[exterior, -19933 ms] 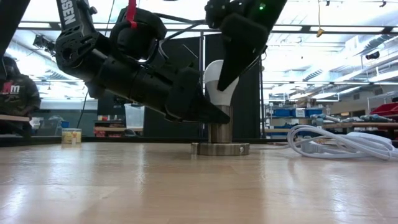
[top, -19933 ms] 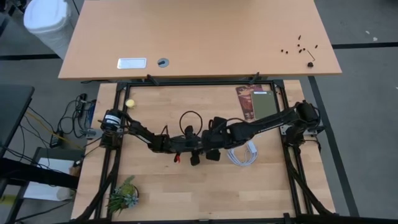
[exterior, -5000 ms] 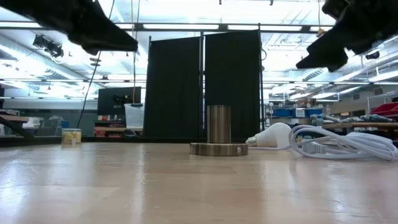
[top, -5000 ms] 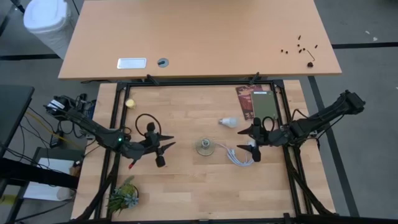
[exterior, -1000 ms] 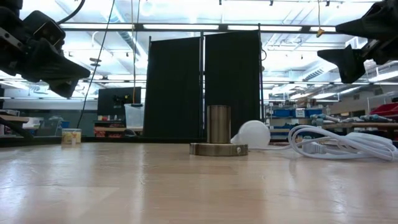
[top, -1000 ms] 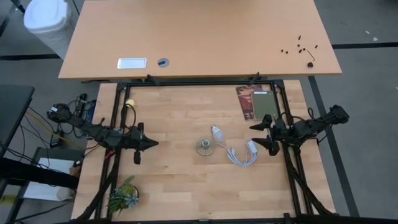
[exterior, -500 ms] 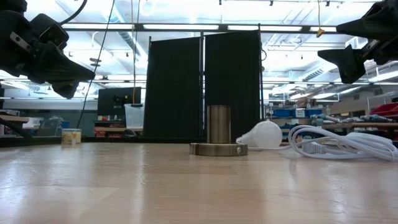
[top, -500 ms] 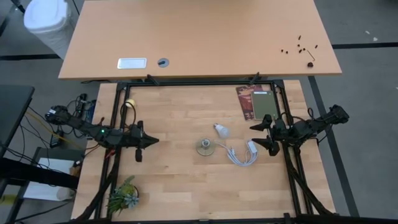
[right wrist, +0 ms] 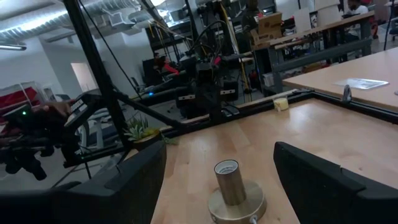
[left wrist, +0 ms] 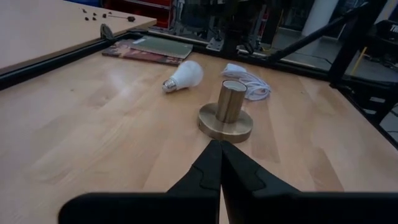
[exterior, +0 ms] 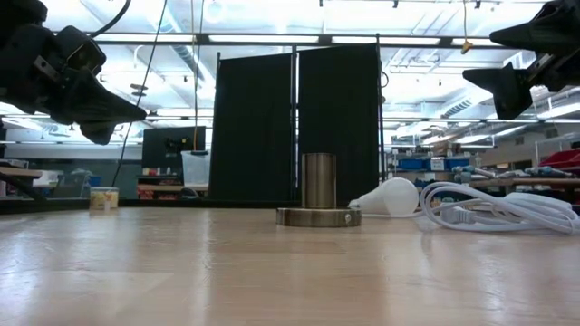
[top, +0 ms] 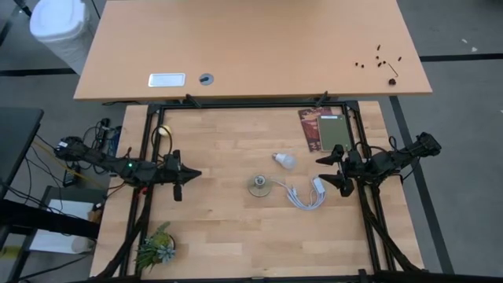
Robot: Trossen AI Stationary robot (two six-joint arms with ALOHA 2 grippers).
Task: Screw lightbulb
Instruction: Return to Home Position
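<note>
White and frosted, the lightbulb (top: 284, 161) lies on its side on the wooden bench (top: 228, 228), just right of centre in the high view. It is close to the upper right of the metal socket (top: 257, 185) but apart from it. That socket stands upright, its top open, with a white cable (top: 305, 196) coiled to its right. My left arm (top: 134, 169) reaches in from the frame's left, well apart from both; the left jaws are pressed fully together on nothing. My right arm (top: 385, 161) sits at the bench's right edge; the right jaws are spread wide, holding nothing, raised off the surface.
</note>
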